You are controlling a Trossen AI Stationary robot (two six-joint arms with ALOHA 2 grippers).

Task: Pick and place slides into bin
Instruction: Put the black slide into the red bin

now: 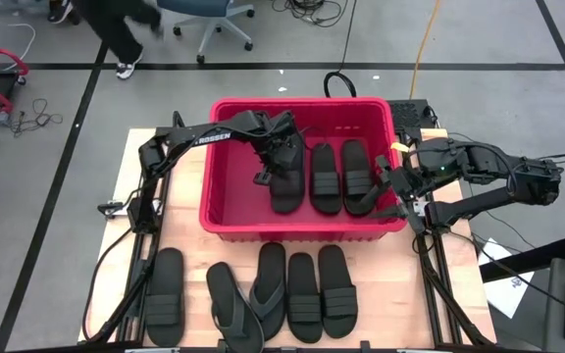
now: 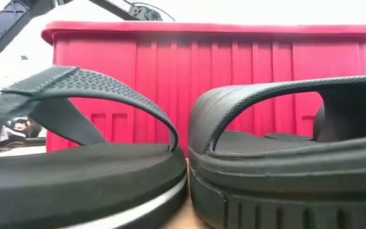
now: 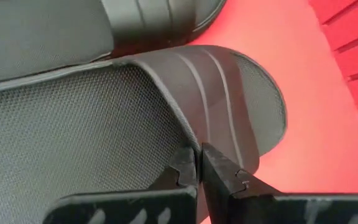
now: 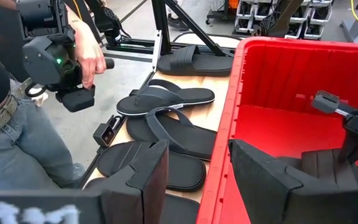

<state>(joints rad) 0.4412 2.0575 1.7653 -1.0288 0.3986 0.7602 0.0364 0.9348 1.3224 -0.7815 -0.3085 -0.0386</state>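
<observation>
Inside bin (image 1: 226, 218) seemingly three slides (image 1: 326, 176), five outside

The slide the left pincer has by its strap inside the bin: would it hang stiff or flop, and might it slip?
Probably fairly stiff: the slide has a thick sole and its ribbed strap holds an arch unaided. Likely light, since the left pincer pinches only the strap's thin edge. Slipping seems possible with so narrow a hold; it is over the bin anyway.

Red ribbed bin (image 1: 226, 218); black slides (image 1: 325, 178), ribbed straps, mesh-textured footbed; dark hands (image 3: 199, 169).
</observation>
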